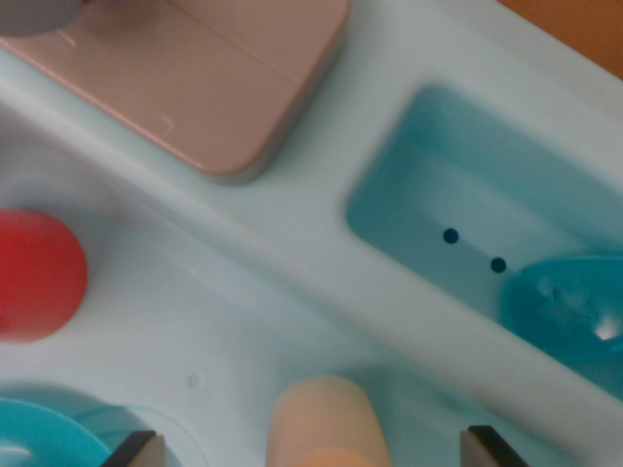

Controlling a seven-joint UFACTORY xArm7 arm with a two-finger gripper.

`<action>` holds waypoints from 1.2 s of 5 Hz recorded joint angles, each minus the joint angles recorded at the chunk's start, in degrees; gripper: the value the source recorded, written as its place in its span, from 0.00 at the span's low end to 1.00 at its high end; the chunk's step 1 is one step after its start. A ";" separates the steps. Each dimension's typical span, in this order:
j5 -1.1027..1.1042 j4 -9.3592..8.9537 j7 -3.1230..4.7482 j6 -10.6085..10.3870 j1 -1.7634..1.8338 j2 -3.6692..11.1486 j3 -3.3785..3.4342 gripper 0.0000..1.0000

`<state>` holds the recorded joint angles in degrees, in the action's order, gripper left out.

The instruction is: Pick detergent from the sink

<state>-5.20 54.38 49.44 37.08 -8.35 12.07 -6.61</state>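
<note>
At the far left of the frame, a red cup (34,275) sits in the pale mint sink (204,331), blurred and cut off by the left edge. Below it, in the lower left corner, a teal plate (44,438) shows only as a curved edge. Above, across the upper left, a pink rectangular board (195,73) with a faint lengthwise seam lies on the sink's rim, tilted diagonally.

At the bottom edge, the gripper (311,449) shows only its two dark fingertips (136,449), one left of centre and one toward the right, spread wide apart. Between them, slightly right of their midpoint, stands the peach-coloured detergent bottle (326,423), its rounded top rising from the bottom edge. Neither fingertip touches it; clear sink floor shows on both sides, with the wider gap on the left. The gripper is wide open and holds nothing.

To the right, past a broad diagonal ridge of the sink, a deeper teal compartment (438,195) runs toward the right edge, with two dark drain holes (451,235) in its floor. A teal bowl-like dish (569,306) rests in its lower right, cut off by the frame.
</note>
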 joint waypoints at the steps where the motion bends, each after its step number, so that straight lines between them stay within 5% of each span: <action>1: 0.00 -0.02 0.03 -0.04 -0.01 0.01 0.00 0.00; 3: 0.00 -0.02 0.03 -0.04 -0.01 0.01 0.00 0.00; 4: 0.00 -0.02 0.03 -0.04 -0.01 0.01 0.00 1.00; 6: 0.00 -0.02 0.03 -0.04 -0.01 0.01 0.00 1.00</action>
<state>-5.21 54.36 49.47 37.04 -8.35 12.07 -6.61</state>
